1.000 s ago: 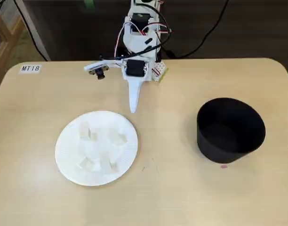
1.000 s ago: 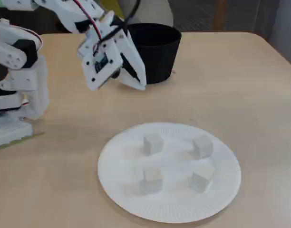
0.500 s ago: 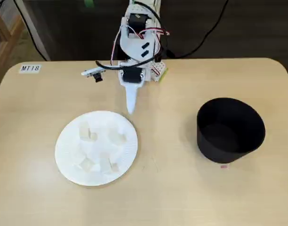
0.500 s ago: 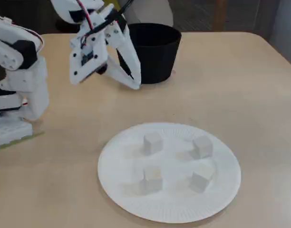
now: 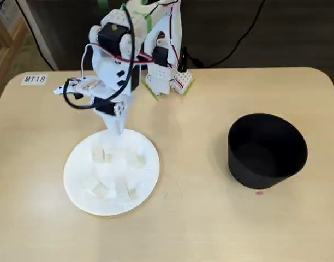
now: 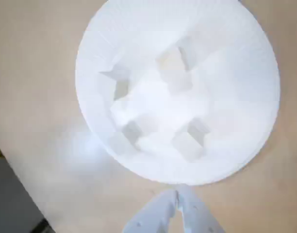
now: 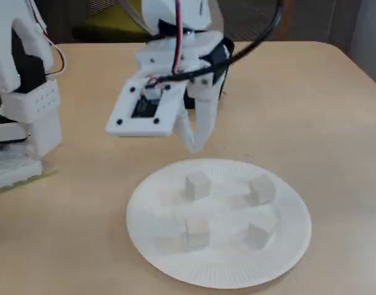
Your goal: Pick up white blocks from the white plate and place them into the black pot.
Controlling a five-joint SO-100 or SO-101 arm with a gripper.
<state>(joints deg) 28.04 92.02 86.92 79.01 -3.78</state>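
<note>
Several small white blocks (image 5: 101,155) (image 6: 173,63) (image 7: 198,185) lie spread apart on the white plate (image 5: 77,180) (image 6: 245,63) (image 7: 157,258). The plate sits left of centre on the tan table in a fixed view. My gripper (image 5: 118,129) (image 6: 177,201) (image 7: 194,145) hangs point-down just above the plate's far rim, its jaws shut together and empty. It touches no block. The black pot (image 5: 267,155) stands well to the right in a fixed view; its inside looks dark. The pot is out of the wrist view.
The arm's base (image 5: 166,71) (image 7: 22,117) stands at the table's back edge with cables trailing behind. A label reading MT18 (image 5: 34,79) is stuck at the back left corner. A small pink mark (image 5: 259,192) lies in front of the pot.
</note>
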